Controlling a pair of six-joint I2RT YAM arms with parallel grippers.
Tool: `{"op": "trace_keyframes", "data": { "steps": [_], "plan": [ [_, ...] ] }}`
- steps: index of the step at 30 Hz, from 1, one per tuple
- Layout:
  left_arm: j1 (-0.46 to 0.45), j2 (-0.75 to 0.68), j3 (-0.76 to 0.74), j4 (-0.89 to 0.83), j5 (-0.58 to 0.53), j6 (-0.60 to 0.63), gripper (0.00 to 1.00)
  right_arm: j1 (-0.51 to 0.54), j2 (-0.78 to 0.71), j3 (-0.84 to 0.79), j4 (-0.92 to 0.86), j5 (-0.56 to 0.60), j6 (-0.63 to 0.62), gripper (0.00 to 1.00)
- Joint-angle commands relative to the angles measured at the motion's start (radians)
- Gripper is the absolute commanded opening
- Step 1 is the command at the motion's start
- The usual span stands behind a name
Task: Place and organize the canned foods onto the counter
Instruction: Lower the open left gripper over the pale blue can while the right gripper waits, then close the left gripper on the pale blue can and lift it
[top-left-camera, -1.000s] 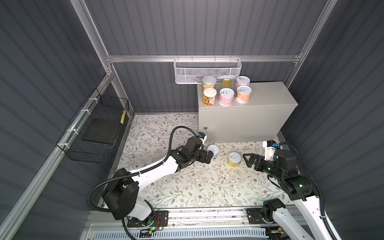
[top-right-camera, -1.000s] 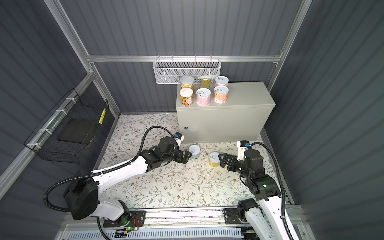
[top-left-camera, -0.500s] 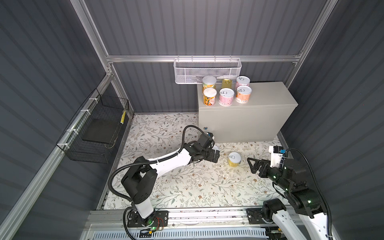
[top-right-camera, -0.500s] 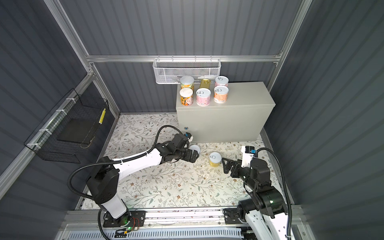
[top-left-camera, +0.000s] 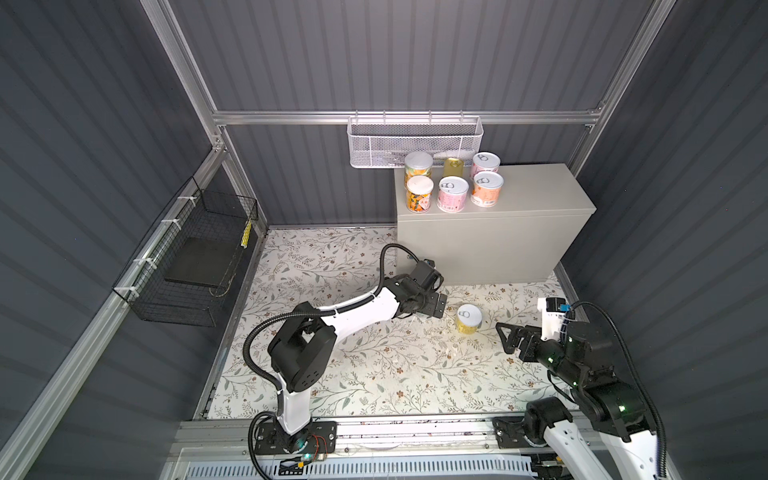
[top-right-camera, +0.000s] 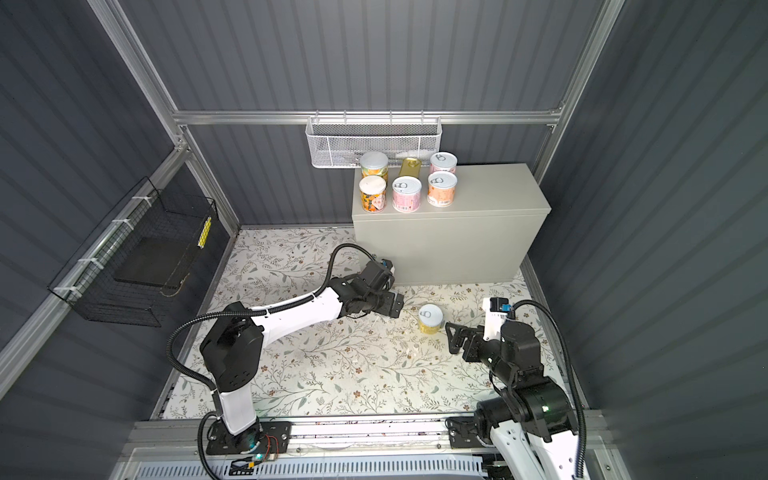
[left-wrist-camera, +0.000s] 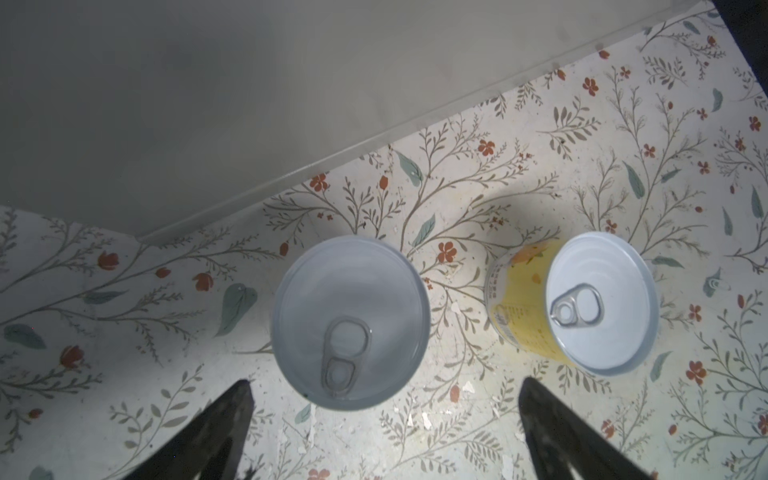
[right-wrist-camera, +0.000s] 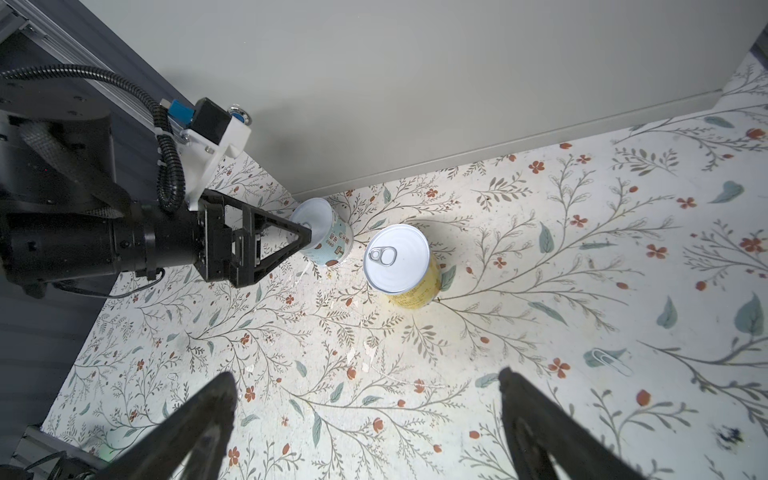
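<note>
Several canned foods (top-left-camera: 452, 193) stand in two rows at the left end of the grey counter (top-left-camera: 540, 187) in both top views, among them a gold tin (top-right-camera: 409, 167). On the floral floor a yellow can (top-left-camera: 468, 318) stands upright. A blue-grey can (left-wrist-camera: 351, 322) stands left of it, close to the counter's front. My left gripper (left-wrist-camera: 385, 386) hovers open over that can (right-wrist-camera: 328, 239) and hides it in both top views. Nothing touches its fingers. My right gripper (top-left-camera: 509, 337) is open and empty, high over the floor, right of the yellow can (right-wrist-camera: 401, 266).
A white mesh basket (top-left-camera: 415, 141) hangs on the back rail just above the counter's left end. A black wire basket (top-left-camera: 187, 266) hangs on the left wall. A paperclip (right-wrist-camera: 611, 359) lies on the floor. The counter's round lock (right-wrist-camera: 240, 114) sits beside the left wrist.
My left gripper has slid right until it covers the blue-grey can. The right arm has drawn back toward the front right, and its gripper has stayed at the same height. Both stayed open.
</note>
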Motion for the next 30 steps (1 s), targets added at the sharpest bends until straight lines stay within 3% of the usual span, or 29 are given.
{"op": "trace_keyframes", "data": {
  "steps": [1,26,30],
  "plan": [
    [-0.002,0.015,0.038,-0.039,-0.047,0.015,1.00,-0.002,-0.012,0.014,-0.016,0.012,0.005,0.99],
    [0.017,0.123,0.093,-0.015,-0.030,0.051,1.00,0.000,0.015,-0.010,-0.005,0.034,0.025,0.99],
    [0.017,0.155,0.130,-0.055,-0.024,0.072,0.95,0.000,0.019,-0.010,-0.010,0.040,0.025,0.99]
  ]
}}
